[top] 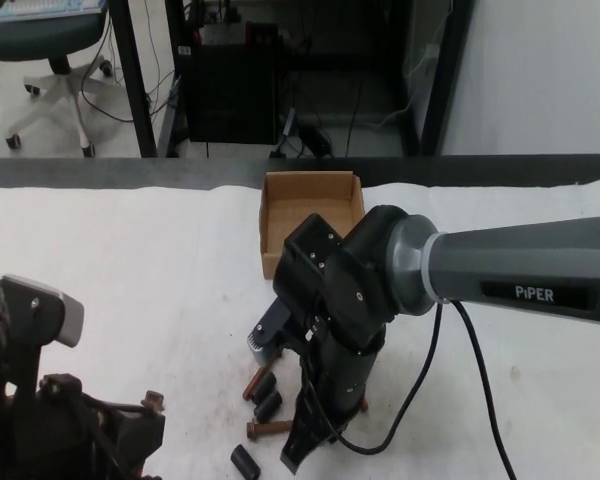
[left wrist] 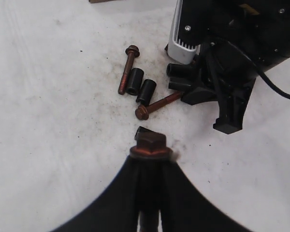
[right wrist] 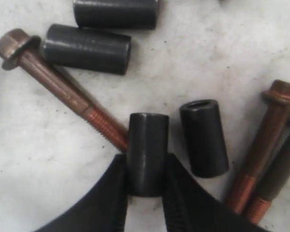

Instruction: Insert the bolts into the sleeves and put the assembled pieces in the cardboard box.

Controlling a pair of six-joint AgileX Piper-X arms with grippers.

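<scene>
Bolts: five are showing, three in the left wrist view (far bolt [left wrist: 129, 67], slanted bolt [left wrist: 157, 105], held bolt [left wrist: 150, 144]) and two more in the right wrist view (copper bolt [right wrist: 263, 145], dark bolt [right wrist: 280, 176]).
Sleeves: five are showing, four in the right wrist view (top sleeve [right wrist: 116, 12], second sleeve [right wrist: 87, 48], middle sleeve [right wrist: 146, 154], loose sleeve [right wrist: 204, 137]) and a lone sleeve [top: 243, 462] in the high view.
Cardboard box [top: 310, 205]: one is standing.

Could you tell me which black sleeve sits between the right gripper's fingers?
The sleeve at a bolt's threaded tip, clamped in the right gripper; the others lie loose.
</scene>
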